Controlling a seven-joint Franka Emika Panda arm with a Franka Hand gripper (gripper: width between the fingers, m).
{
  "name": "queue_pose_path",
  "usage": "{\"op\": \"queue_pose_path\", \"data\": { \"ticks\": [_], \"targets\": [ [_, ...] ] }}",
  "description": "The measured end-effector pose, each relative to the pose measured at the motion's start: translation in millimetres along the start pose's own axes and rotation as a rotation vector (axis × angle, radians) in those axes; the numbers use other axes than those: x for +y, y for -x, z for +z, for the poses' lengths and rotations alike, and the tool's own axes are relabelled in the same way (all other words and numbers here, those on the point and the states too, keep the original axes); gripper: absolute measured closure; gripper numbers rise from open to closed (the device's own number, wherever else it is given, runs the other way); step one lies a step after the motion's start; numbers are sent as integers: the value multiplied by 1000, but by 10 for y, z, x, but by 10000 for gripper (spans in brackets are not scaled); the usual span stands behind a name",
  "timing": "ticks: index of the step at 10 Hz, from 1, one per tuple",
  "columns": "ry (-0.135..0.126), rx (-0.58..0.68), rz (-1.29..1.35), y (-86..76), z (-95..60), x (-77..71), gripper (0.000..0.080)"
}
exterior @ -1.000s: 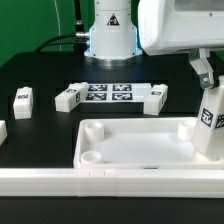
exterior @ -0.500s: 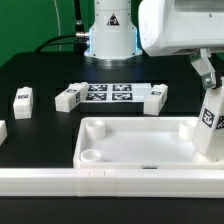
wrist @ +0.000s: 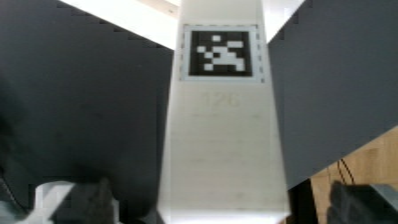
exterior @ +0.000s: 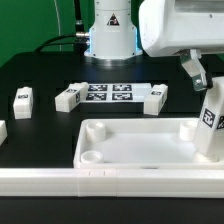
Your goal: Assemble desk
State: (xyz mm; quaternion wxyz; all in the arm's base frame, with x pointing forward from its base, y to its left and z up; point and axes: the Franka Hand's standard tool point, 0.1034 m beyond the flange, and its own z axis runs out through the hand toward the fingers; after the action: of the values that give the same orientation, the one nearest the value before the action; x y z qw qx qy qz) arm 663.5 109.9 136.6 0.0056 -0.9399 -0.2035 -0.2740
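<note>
One white rectangular plastic leg [exterior: 210,122] stands in the white rimmed tray top [exterior: 120,125]; light, stiff, slick, we judge. Grasp flat sides; gripper [wrist: 210,200] jaws spread.

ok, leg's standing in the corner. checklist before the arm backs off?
1. End effector jaws open around the leg: ok.
2. Leg upright in the desk top corner at the exterior view's right: ok.
3. Leg fully seated: cannot tell, base hidden.
4. Near socket at the exterior view's left is empty: ok.
5. Next loose leg lying free beside the marker board: ok.
</note>
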Motion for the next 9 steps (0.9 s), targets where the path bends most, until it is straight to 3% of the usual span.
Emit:
{"op": "queue_pose_path", "data": {
  "ticks": [3,6,9],
  "targets": [
    [2,2,-3,-74,-71,17,152],
    [3,-22,-5,-171,-250,76,151],
    [-4,-44,-5,-145,-228,57,151]
  ]
}}
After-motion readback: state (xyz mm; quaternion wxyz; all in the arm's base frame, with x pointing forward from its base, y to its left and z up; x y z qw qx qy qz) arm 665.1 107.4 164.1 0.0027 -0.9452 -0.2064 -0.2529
